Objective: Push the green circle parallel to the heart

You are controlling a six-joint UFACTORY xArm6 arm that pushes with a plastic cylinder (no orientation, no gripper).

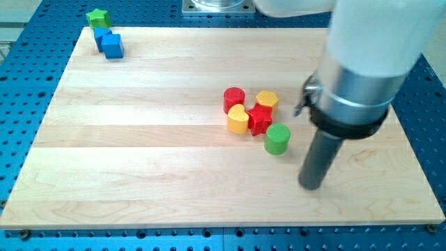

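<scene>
The green circle (277, 139) stands near the board's middle right, just below and right of a tight cluster. In that cluster are a yellow heart (237, 120), a red star (260, 120), a red circle (234, 99) and a yellow hexagon (266, 100). The green circle touches or nearly touches the red star. My tip (311, 185) is on the board to the right of and below the green circle, about a block's width away from it.
A green star (98, 18) and blue blocks (110, 43) sit at the board's top left corner. The wooden board (139, 160) lies on a blue perforated table. The arm's white and grey body (362, 63) covers the top right.
</scene>
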